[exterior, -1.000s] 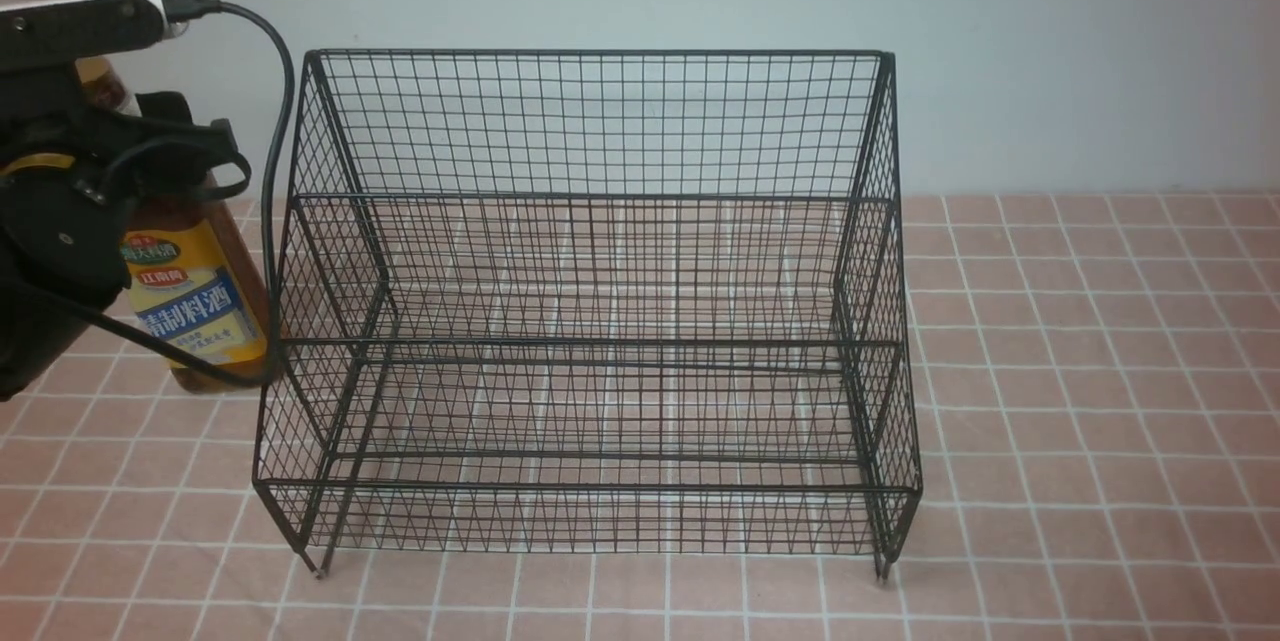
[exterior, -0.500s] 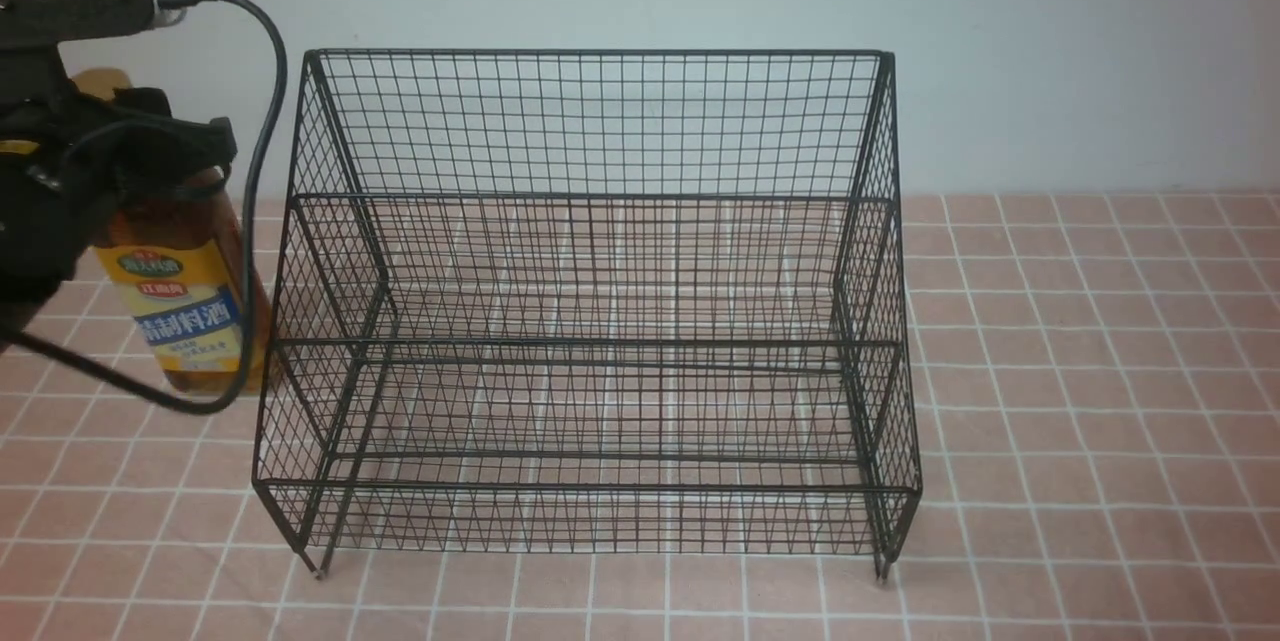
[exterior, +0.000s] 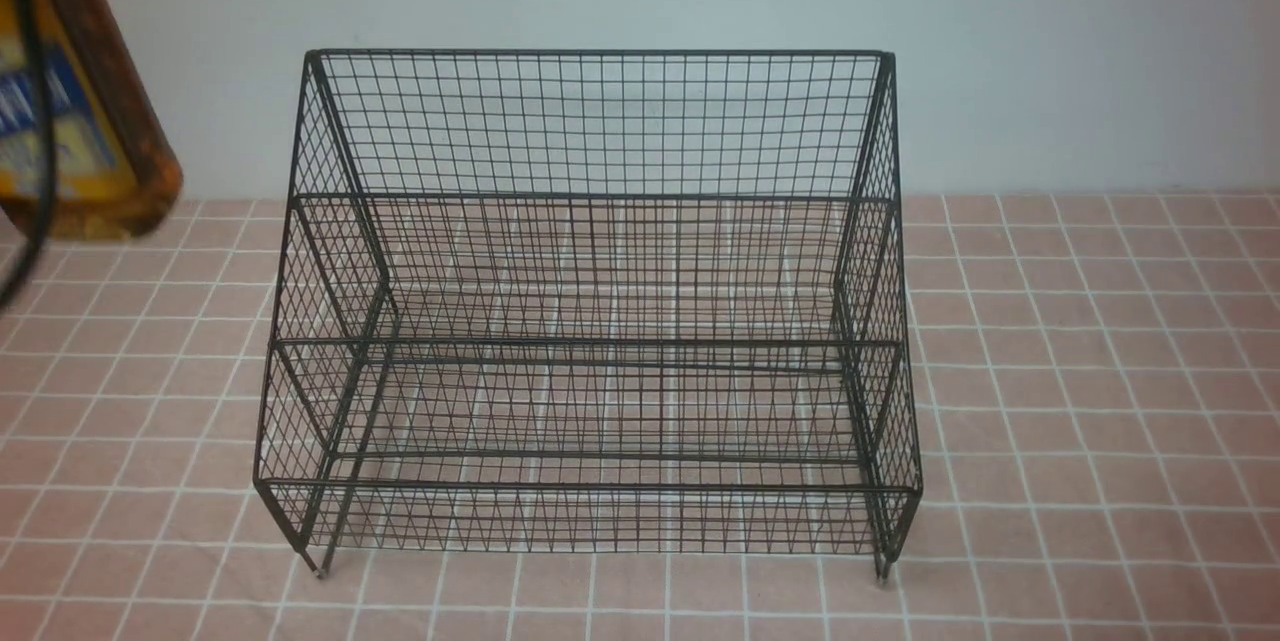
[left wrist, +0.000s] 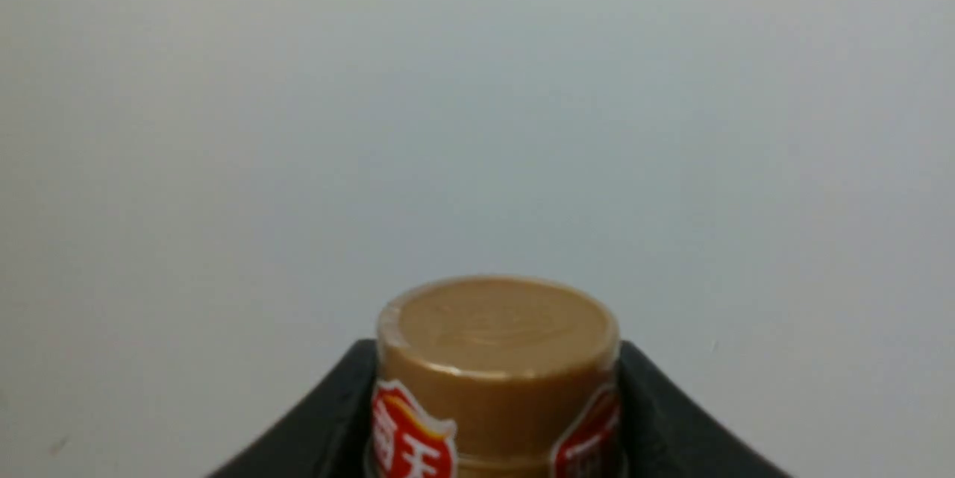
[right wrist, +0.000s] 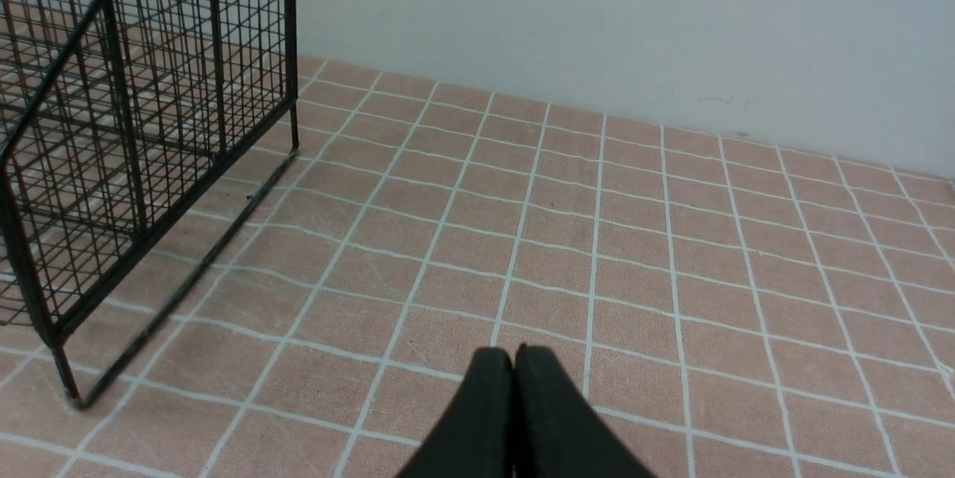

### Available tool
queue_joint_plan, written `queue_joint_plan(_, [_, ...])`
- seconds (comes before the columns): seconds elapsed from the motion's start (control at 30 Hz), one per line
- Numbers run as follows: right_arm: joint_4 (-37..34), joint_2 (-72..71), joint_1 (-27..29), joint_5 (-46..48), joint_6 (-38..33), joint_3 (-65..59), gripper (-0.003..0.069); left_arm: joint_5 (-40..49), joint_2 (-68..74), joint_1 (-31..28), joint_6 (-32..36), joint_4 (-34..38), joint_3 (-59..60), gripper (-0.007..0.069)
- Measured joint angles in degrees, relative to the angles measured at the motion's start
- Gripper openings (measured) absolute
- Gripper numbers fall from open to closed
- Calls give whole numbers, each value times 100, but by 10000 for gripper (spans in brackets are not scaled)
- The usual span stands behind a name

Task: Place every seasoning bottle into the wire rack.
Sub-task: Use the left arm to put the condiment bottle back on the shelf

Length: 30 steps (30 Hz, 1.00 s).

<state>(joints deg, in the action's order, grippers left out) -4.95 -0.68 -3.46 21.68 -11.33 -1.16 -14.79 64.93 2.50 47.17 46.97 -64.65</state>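
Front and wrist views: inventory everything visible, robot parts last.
seasoning bottle: one, amber-brown, yellow-and-blue label, gold cap; raised off the table, left of the rack
wire rack: one, black; middle of the table, no bottle in it
table: one, pink tiles; under the rack
wall: one, pale grey; behind the table
cable: one, black; crossing the bottle
left gripper: one, black; shut on the bottle below its cap
right gripper: one, black; shut, above the table right of the rack

Lab-style setup: tiled tabletop (exterior: 1100, 371), bare wall (exterior: 1050, 41)
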Motion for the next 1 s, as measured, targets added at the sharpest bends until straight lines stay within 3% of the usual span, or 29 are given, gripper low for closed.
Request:
queue_joint_plan(0.27, [0, 0, 0, 0, 0, 0, -14, 927, 56, 0, -222, 754, -871, 315])
queue_joint_plan(0.47, [0, 0, 0, 0, 0, 0, -14, 1402, 372, 153, -259, 874, -1017, 315])
queue_joint_plan(0.8, [0, 0, 0, 0, 0, 0, -14, 769, 1091, 1133, -138, 929, -1017, 315])
queue_joint_plan(1.0, [0, 0, 0, 0, 0, 0, -14, 365, 1344, 1260, -122, 998, -1047, 315])
